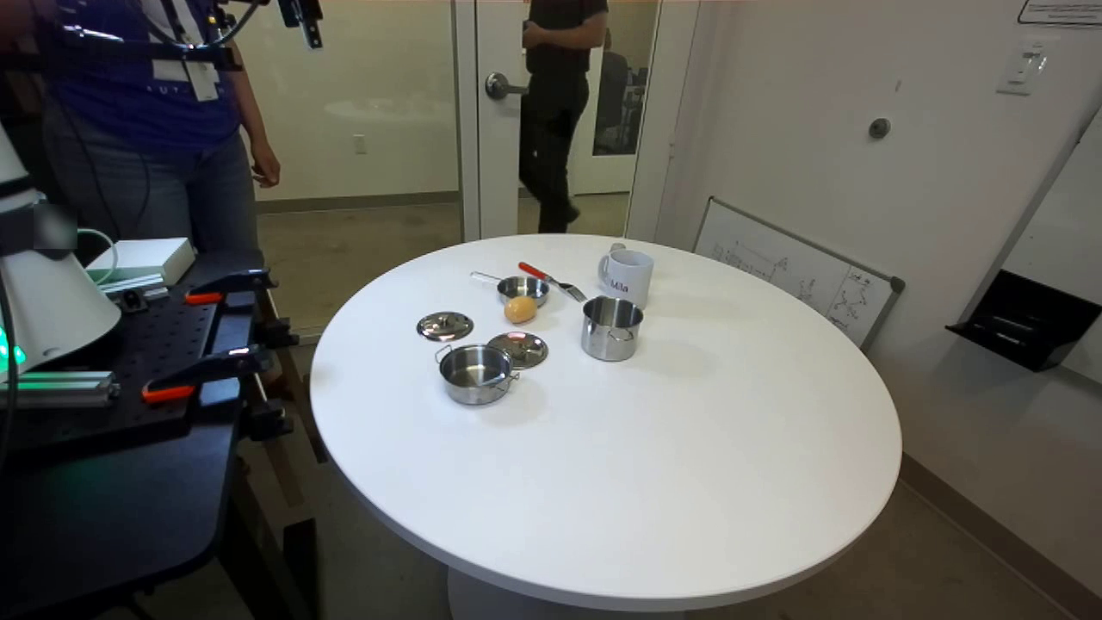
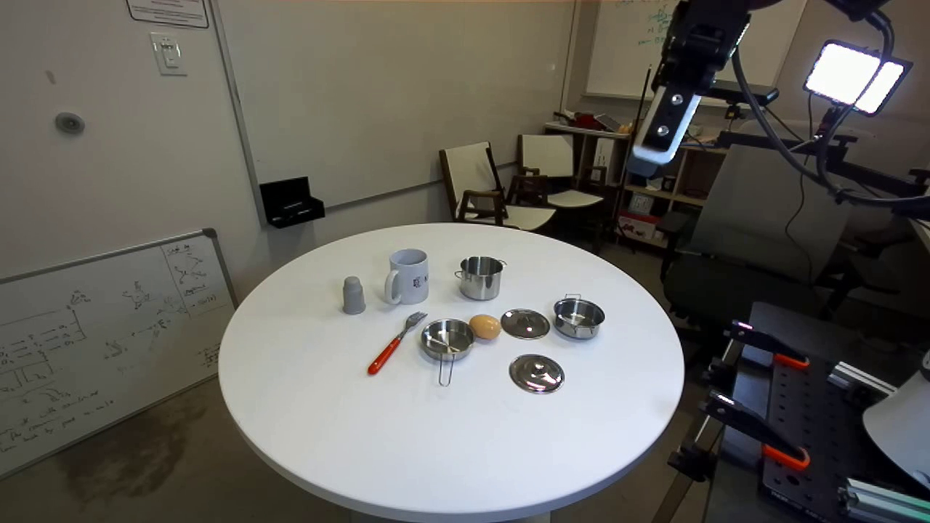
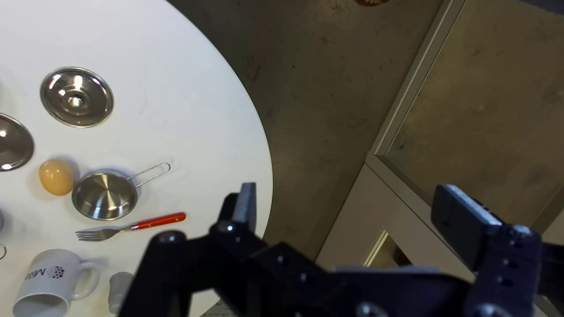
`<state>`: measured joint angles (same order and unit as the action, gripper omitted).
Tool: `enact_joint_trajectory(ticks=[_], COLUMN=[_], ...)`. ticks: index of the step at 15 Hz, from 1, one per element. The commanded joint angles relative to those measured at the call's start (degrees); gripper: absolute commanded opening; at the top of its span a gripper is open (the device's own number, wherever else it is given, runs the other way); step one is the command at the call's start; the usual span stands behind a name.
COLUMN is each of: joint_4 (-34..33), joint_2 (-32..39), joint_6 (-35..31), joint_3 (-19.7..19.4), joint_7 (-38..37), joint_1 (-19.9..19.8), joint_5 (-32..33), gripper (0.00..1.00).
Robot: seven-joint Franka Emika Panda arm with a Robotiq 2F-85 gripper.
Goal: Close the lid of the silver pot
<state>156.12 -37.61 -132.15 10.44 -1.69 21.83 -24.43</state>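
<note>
The silver pot (image 1: 610,331) stands upright with its top open, beside the mug; it also shows in an exterior view (image 2: 480,285). In the wrist view only a sliver of it appears at the left edge. Two round silver lids lie flat on the table, apart from the pot. A lid with its knob up (image 2: 537,373) lies nearer the table edge, also in the wrist view (image 3: 76,97). Another lid (image 2: 525,324) lies between the egg and the shallow bowl. I cannot tell which fits the pot. My gripper (image 3: 346,191) is open and empty, high above the table's edge.
On the round white table (image 1: 689,482) are a shallow silver bowl (image 1: 476,383), a small pan (image 2: 447,339), an orange egg (image 2: 484,327), a red-handled fork (image 2: 387,354), a white mug (image 2: 409,276) and a grey container (image 2: 353,296). A person (image 1: 146,129) stands behind the robot's bench.
</note>
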Motion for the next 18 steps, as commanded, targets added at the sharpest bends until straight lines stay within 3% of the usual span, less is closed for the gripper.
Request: enact_joint_trajectory(ticks=[1, 9, 13, 18], joint_4=[-0.1, -0.1, -1.2, -1.7], joint_2=[0.0, 0.0, 5.0, 15.2], joint_6=[0.2, 0.2, -1.6, -9.3], joint_3=[0.0, 0.0, -0.2, 2.2], joint_7=[0.0, 0.0, 1.8, 0.7], joint_1=[-0.1, -0.1, -0.1, -4.2], joint_5=[0.0, 0.0, 0.1, 7.8], gripper=[1.00, 1.00, 1.00, 1.00])
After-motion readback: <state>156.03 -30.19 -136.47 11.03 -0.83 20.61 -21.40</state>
